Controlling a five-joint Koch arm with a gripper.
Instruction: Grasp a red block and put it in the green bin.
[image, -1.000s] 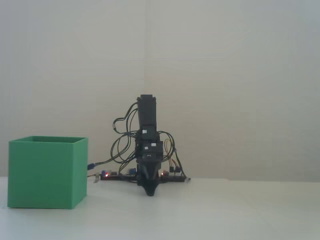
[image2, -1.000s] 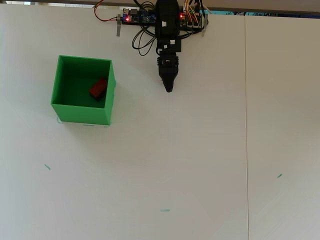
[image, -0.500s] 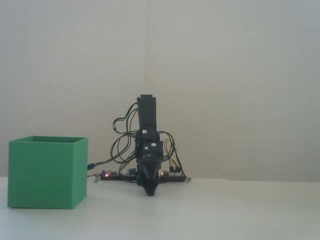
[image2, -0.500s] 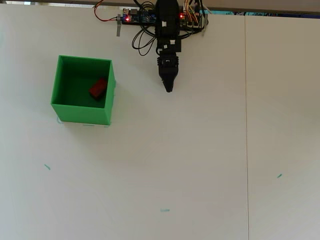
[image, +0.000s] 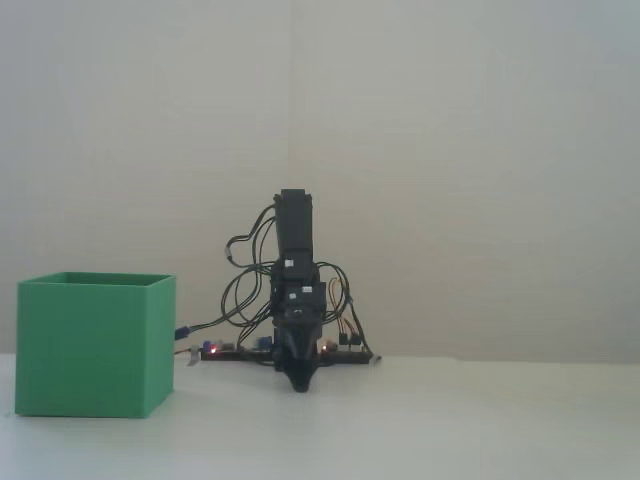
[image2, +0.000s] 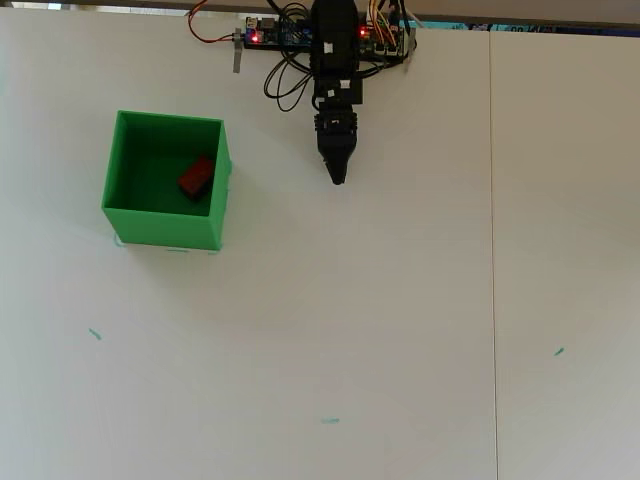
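The green bin (image2: 125, 215) stands at the left of the white counter (image2: 400, 320), thin matte walls, square and stiff. The red block (image2: 196, 177) lies inside on its floor: small, solid, probably light and not slippery, best pinched across its short sides. Further right, the black hand (image2: 338, 178) is empty, tips drawn together.

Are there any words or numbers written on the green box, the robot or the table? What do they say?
None can be read. The green bin and the red block inside it are plain. The arm has small pale patches, too blurred to read. The table has only small green marks, not letters.
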